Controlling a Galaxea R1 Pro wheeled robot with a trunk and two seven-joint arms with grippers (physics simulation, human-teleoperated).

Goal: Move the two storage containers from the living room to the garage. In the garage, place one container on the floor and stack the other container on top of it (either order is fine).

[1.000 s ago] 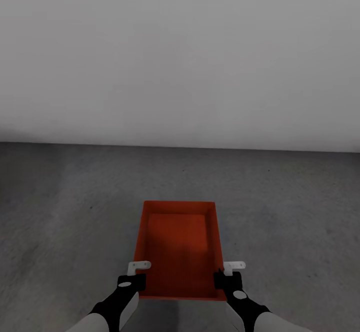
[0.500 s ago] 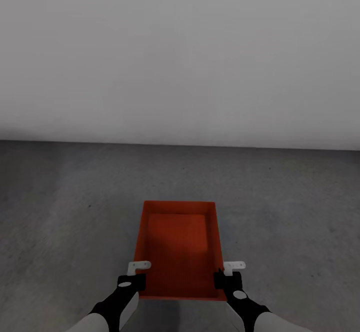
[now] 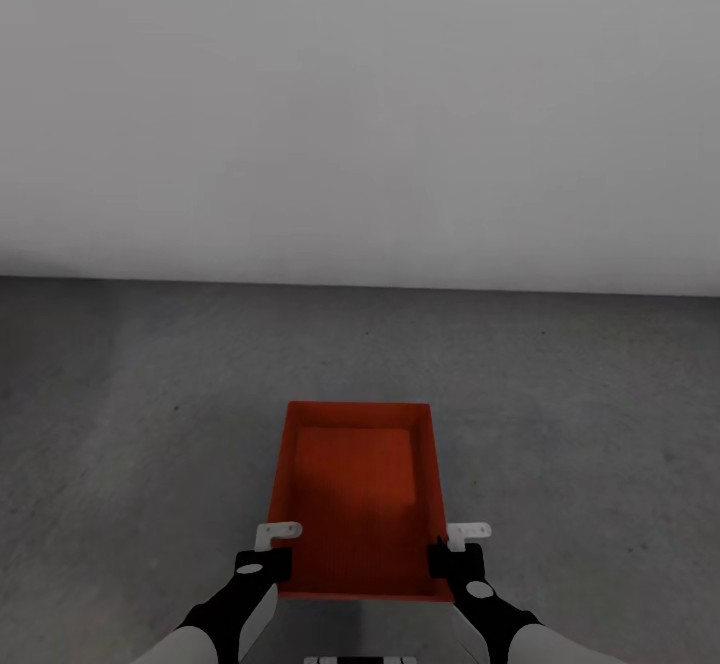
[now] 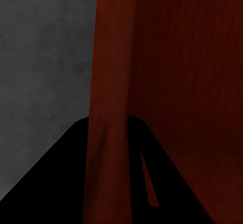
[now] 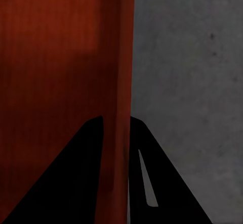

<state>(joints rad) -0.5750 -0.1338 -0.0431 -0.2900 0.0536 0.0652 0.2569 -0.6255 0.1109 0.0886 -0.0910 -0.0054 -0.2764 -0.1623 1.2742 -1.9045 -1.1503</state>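
Concrete floor is lying below the bin — long axis running fwd; left gripper & right gripper are clamping its side walls.

The floor is dark grey concrete with a mottled, slightly stained surface, and it reaches back to a plain pale grey wall. One orange-red storage container is seen above it at the near middle, but it cannot be told if the container touches the floor. The same grey concrete appears beside the container's wall in both wrist views.
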